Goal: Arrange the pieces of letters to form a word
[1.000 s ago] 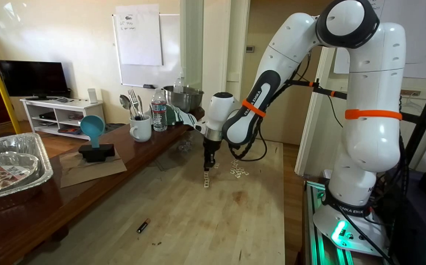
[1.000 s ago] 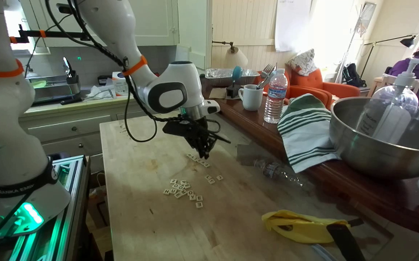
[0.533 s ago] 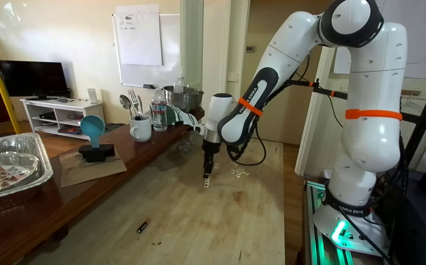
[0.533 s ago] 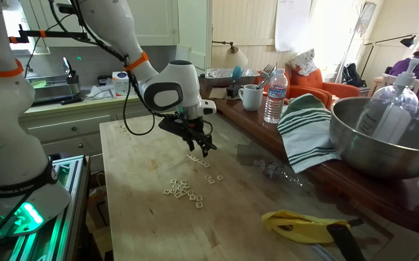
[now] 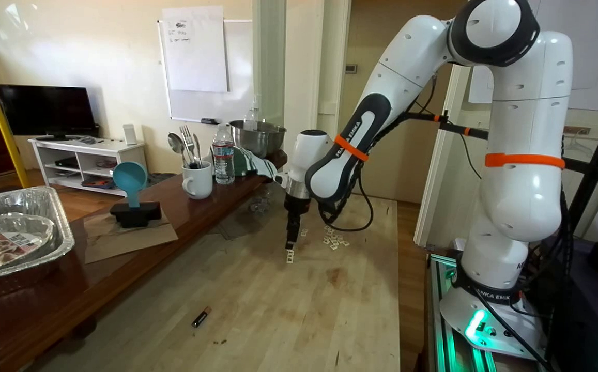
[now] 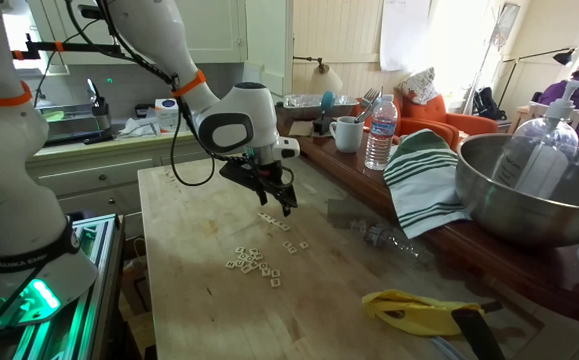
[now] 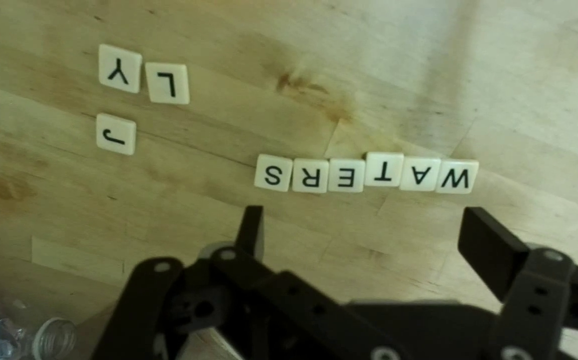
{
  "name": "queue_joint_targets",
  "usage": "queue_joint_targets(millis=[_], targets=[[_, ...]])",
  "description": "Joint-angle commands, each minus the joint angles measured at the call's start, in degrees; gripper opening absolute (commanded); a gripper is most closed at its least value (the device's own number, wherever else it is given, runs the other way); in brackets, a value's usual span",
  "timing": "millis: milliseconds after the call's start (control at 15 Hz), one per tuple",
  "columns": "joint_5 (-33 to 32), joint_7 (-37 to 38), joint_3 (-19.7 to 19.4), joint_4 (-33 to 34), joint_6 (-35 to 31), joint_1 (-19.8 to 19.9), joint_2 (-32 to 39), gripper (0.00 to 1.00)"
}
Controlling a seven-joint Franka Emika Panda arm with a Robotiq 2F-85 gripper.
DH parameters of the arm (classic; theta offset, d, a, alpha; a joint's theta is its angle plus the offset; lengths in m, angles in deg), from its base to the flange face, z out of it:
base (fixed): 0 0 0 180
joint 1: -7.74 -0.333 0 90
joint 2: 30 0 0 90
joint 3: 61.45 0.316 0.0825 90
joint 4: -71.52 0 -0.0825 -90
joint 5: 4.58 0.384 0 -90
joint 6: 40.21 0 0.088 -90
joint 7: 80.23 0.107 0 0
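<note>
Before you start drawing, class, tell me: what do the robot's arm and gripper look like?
The arm is white with rounded sections, black trim, orange bands and partly visible FRANKA EMIKA lettering; a black cable loops from it. The gripper is black, with jointed links, pale round bolts and blocky fingers.

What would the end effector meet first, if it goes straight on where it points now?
Pointing down, the end effector would most likely meet the letter tiles spelling WATERS; depth is unclear, so it might be the wooden table beside them.
</note>
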Motion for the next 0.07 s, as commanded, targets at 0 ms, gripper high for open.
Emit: queue_joint_targets(millis=[0], targets=[[-0.01, 0.14, -0.29, 0.03, 0.02, -0.36, 0.01, 1.0]])
